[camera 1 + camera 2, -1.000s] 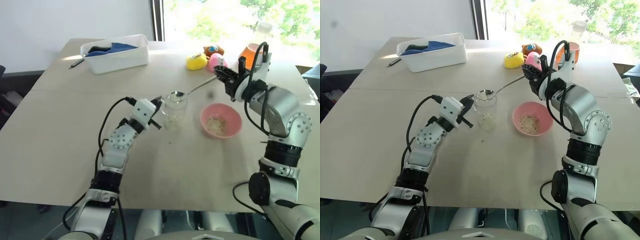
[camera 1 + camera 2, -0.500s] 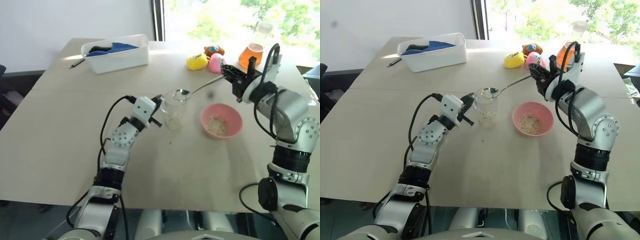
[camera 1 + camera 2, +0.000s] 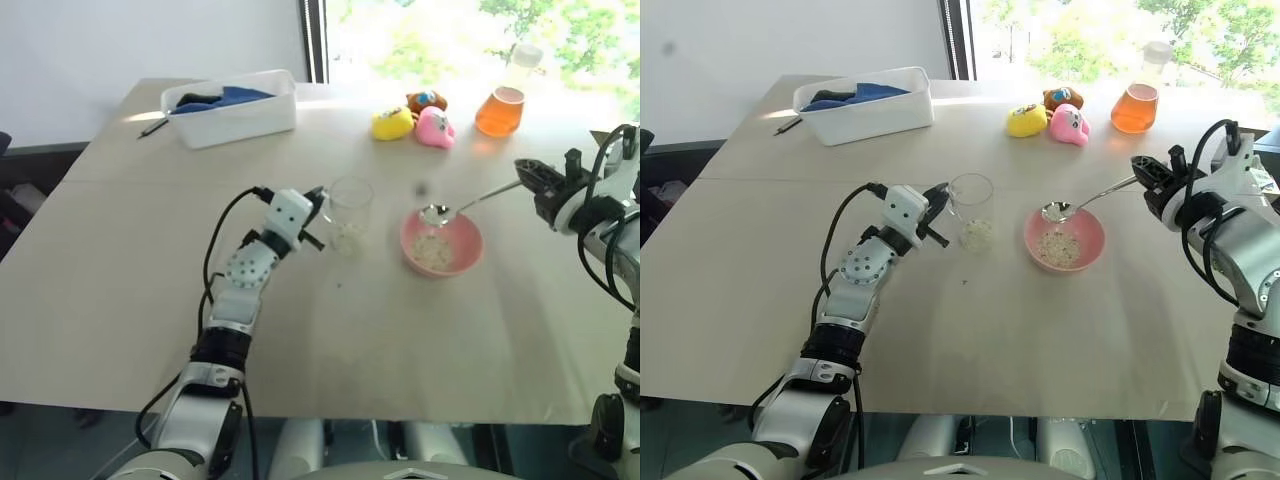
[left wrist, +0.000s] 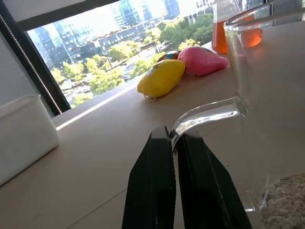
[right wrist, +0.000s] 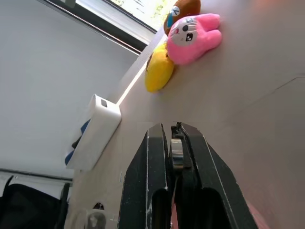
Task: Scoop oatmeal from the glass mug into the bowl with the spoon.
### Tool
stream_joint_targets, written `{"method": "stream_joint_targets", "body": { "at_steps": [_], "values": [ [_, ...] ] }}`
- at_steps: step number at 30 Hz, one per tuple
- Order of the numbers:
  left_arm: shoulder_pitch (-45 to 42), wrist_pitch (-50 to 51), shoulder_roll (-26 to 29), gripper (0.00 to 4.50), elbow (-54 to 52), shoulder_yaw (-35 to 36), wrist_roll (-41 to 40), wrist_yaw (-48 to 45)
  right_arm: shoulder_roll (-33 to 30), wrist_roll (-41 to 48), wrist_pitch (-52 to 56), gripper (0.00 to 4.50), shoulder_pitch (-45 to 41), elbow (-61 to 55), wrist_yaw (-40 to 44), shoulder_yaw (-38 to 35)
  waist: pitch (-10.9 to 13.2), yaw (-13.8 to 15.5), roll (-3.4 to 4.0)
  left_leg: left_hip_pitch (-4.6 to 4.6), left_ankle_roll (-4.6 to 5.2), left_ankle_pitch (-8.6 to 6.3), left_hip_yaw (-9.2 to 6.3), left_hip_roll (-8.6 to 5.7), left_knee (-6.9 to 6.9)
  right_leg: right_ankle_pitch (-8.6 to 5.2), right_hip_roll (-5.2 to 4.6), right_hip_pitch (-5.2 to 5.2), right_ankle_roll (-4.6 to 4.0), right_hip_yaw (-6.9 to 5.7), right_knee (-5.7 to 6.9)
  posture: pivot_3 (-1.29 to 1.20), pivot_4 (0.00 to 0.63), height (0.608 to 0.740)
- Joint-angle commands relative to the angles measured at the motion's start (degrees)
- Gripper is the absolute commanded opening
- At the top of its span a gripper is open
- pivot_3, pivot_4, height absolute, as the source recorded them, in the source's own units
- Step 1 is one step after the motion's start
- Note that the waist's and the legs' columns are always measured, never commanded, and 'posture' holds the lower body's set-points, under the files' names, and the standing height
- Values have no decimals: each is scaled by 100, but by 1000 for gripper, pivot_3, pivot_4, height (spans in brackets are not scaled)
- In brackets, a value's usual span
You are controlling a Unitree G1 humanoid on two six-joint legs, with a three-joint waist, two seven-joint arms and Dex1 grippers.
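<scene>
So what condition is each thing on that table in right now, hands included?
glass mug: upright, a little oatmeal left in the bottom
bowl: upright, holding oatmeal
spoon: held over the bowl's far rim
left hand: shut on the glass mug's handle
right hand: shut on the spoon's handle
flask: upright, holding orange liquid

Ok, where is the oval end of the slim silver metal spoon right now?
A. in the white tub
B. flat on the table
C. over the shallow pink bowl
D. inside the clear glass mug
C: held by the right claw, the slim silver metal spoon has its oval end over the shallow pink bowl, apart from the clear glass mug.
</scene>
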Motion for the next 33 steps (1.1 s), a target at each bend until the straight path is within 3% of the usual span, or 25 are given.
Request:
{"method": "stream_joint_targets", "body": {
  "at_steps": [1,6,11,21,23,27,30,33],
  "values": [
    [-38,-119,23,21,-133,25,16,47,-497,-1043,293,0,-82,-146,704,391,0,17,2,-1,0,0,-2,1,1,0,1,0,0,0,0,0,150,740],
    [68,-162,72,21,-207,-14,108,69,-1226,-2818,483,0,-301,-591,2085,1283,0,40,2,-8,0,0,1,-3,10,2,-1,0,4,-5,-6,0,150,740],
    [146,-134,18,21,-308,-53,134,100,-1497,-4069,395,0,-861,-993,3058,1862,0,31,3,-4,2,-1,-3,-2,15,4,5,0,6,-11,-2,0,150,740],
    [200,-115,-31,21,-359,-71,143,112,-1626,-4892,946,0,-1187,-1373,4056,1934,0,71,3,-13,2,-2,-7,-3,35,5,-2,2,9,-17,0,0,150,740],
    [196,-119,-39,21,-353,-81,138,106,-1550,-4831,1056,0,-1008,-1240,4077,1686,0,71,3,-12,2,-2,-7,-3,36,6,-2,2,9,-17,2,0,150,740],
    [182,-130,-38,21,-325,-93,136,77,-739,-3736,1183,0,-905,-566,3266,674,-1,74,2,-12,3,-2,-12,-3,39,6,-1,5,9,-17,4,0,150,740],
    [159,-155,-24,21,-277,-96,144,61,-104,-2625,1086,0,-1343,-235,2440,152,-1,39,2,-7,2,-2,-9,-3,50,7,-1,12,12,-18,12,0,150,740],
    [142,-180,-12,21,-230,-88,149,61,383,-1818,1046,0,-1848,-219,1740,83,0,19,3,-1,2,-2,-5,-2,52,7,2,9,12,-12,32,0,150,740]
  ]
}}
